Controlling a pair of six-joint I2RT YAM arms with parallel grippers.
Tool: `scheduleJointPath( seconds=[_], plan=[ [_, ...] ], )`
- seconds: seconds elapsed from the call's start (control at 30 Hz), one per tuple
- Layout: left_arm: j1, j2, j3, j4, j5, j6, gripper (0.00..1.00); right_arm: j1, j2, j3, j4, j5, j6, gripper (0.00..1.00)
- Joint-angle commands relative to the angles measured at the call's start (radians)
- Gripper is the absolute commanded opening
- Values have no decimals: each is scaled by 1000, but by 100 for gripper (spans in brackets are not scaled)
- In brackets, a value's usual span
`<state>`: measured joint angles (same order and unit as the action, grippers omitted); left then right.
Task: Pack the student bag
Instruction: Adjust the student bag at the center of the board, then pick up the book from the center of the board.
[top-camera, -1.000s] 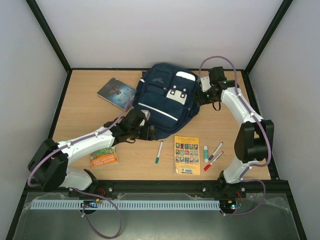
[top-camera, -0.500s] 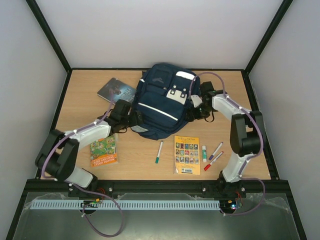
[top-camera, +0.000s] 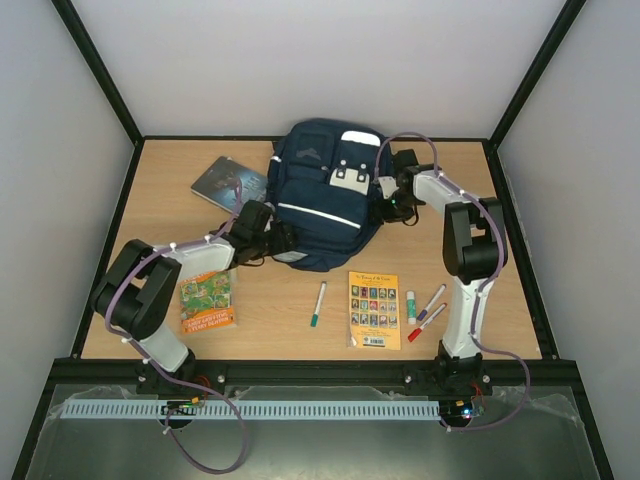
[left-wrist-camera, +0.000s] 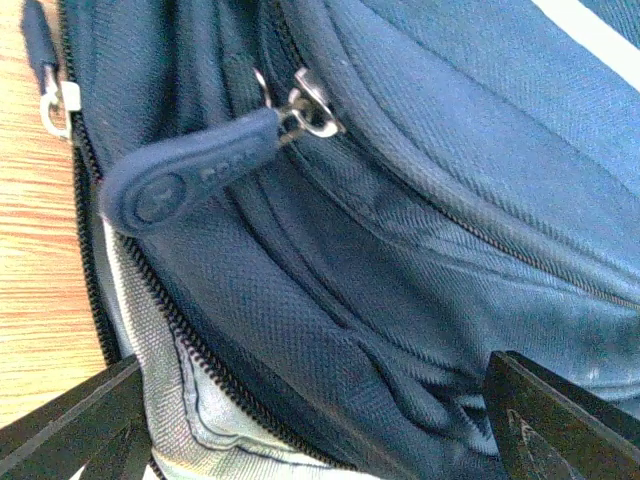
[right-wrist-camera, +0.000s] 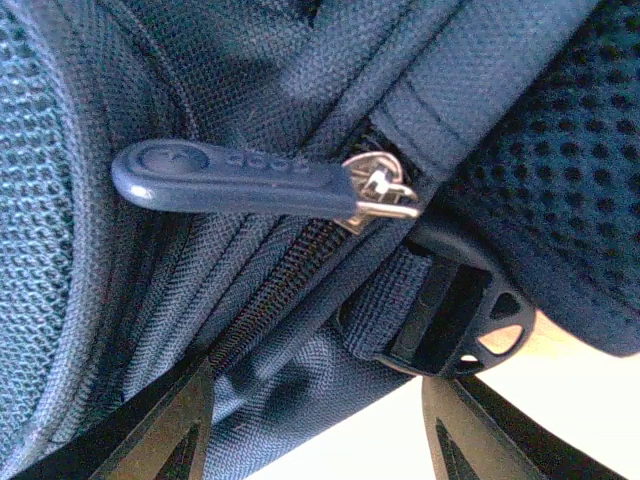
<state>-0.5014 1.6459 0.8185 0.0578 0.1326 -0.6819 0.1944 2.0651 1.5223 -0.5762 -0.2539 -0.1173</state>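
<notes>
Student bag (top-camera: 318, 205) lies front-up on the wooden table (top-camera: 500, 250), far-centre, white stripes and pale patch facing the top camera. Left gripper (top-camera: 283, 240) is at the bag's near-left corner. In the left wrist view its fingers (left-wrist-camera: 70, 420) stand wide apart at the bottom corners of the frame, with navy fabric and a grey-lined zip edge bulging between them. Nothing is pinched, as far as the view shows. A navy zipper pull (left-wrist-camera: 190, 175) hangs on a metal ring above them, not between the jaws. Right gripper (top-camera: 385, 205) is against the bag's right side. In the right wrist view its dark fingertips (right-wrist-camera: 160, 430) are also apart, straddling the zip seam. A second rubber pull (right-wrist-camera: 230, 180) lies flat across the fabric above them, ungripped, and a black strap buckle (right-wrist-camera: 450, 320) sits just right of the seam. The close view does not show whether either gripper's pads actually touch the cloth. Loose items on the table: dark-cover book (top-camera: 228, 182) left of the bag, orange booklet (top-camera: 208, 300) near-left, green-tipped pen (top-camera: 317, 304), yellow card sheet (top-camera: 374, 310), glue stick (top-camera: 411, 300), purple marker (top-camera: 432, 300) and red marker (top-camera: 425, 323) near-right, all apart from the bag.
</notes>
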Motion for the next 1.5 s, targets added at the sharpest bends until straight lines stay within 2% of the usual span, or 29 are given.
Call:
scheduleJointPath(
  seconds=[0.0,0.13,0.33,0.5,0.7,0.83,0.93,1.07,1.2,1.33,1.47],
  plan=[
    [-46,-4,18,-23,64,37,90,9,34,39,41,31,24,58],
    [-51,-71,12,-111,-21,17,91,7,-62,-17,32,63,16,63],
    [-85,-250,26,-263,-135,-3,94,-3,-274,-100,-37,111,11,75],
    [-166,-368,51,-332,-157,2,94,-4,-463,-202,-90,95,-13,75],
    [-321,-399,67,-339,-92,-3,90,-3,-691,-370,-78,-29,-51,74],
    [-435,-349,82,-322,-63,-10,86,-3,-825,-539,32,-103,-48,73],
    [-503,-280,109,-314,-54,-21,82,-3,-853,-614,86,-113,-43,72],
    [-567,-168,174,-340,-101,-40,82,-3,-887,-699,153,-144,-43,71],
    [-612,-42,241,-386,-141,-57,84,-3,-898,-719,168,-126,-48,71],
    [-634,41,277,-405,-161,-68,78,-3,-877,-720,166,-131,-52,71],
    [-652,93,295,-403,-163,-71,77,-4,-869,-718,158,-127,-61,71]
  ],
)
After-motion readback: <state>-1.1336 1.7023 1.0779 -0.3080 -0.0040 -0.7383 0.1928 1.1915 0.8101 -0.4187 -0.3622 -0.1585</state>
